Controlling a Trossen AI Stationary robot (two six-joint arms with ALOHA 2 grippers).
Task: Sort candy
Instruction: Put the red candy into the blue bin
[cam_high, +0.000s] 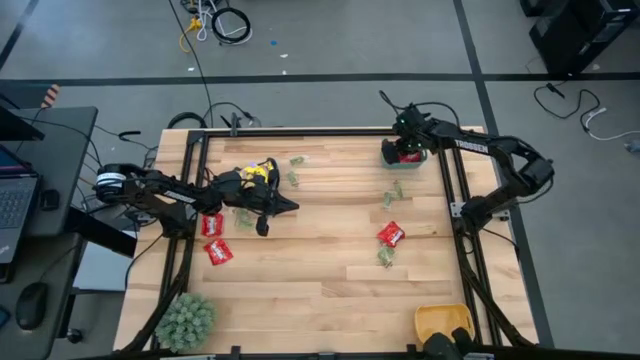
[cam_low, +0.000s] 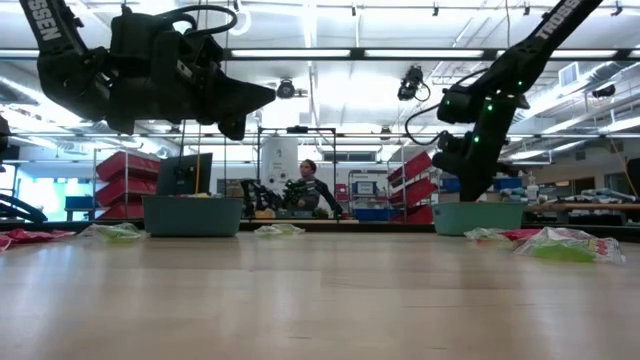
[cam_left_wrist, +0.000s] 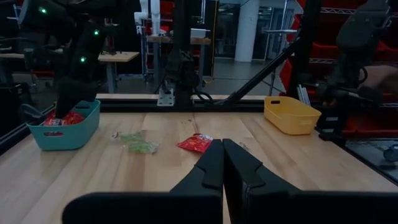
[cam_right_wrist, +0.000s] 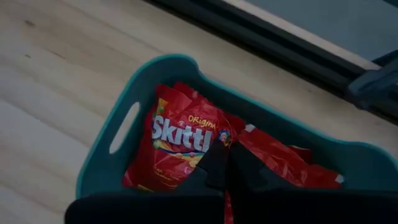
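Red candy, teal bin

You get 4 views: 1 overhead, straight down on the whole table; 1 at tabletop level, facing across into the room; 1 on your left wrist, looking along the wood toward the teal bin and yellow bin; 1 on your right wrist, close above that same teal bin, also seen overhead.
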